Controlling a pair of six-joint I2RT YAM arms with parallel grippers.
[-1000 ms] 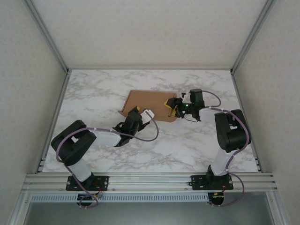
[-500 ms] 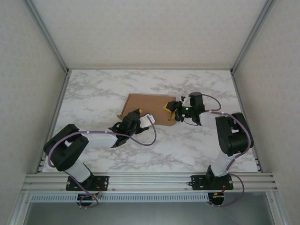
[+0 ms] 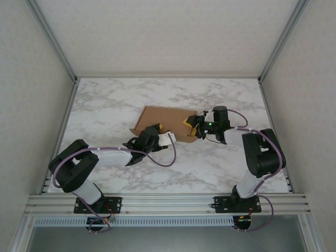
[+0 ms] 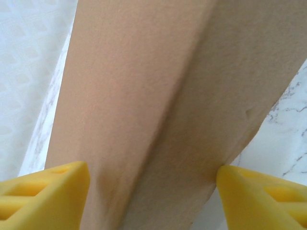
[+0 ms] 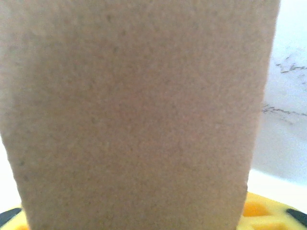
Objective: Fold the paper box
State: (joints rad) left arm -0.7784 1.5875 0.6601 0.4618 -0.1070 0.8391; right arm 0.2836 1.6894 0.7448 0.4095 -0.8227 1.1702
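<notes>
1. Left gripper (image 3: 152,131), seen from overhead, sits at the near long edge of the paper box (image 3: 165,119), toward the box's left half. It reaches in low from that side, which looks meant to steady or raise the near wall while the box's other end is worked.
2. In the same view the right gripper (image 3: 190,128) meets the box's right end. One yellow finger lies on each side of that short edge, a stance that suits bending an end flap inward. The box is held up off the marble table (image 3: 105,105), between the two grippers, with bare marble all round it. The box's left end shows a paler upturned strip, so I judge the folding partly done.
3. In the left wrist view the two yellow fingers (image 4: 43,191) stand wide apart. The paper box (image 4: 144,96), creased lengthwise here, spans the gap between them, and one fingertip just touches the box's edge. Jaws this wide read as straddling the panel rather than pinching it. How firmly they press I cannot tell.
4. In the right wrist view a panel of the paper box (image 5: 139,105) stands right against the lens, and yellow finger parts (image 5: 261,211) peep out beneath it at the lower corners. The panel sits in the gripper's gap, likely so the flap can be steered. Whether the fingers are clamped on it or merely flank it cannot be told.
</notes>
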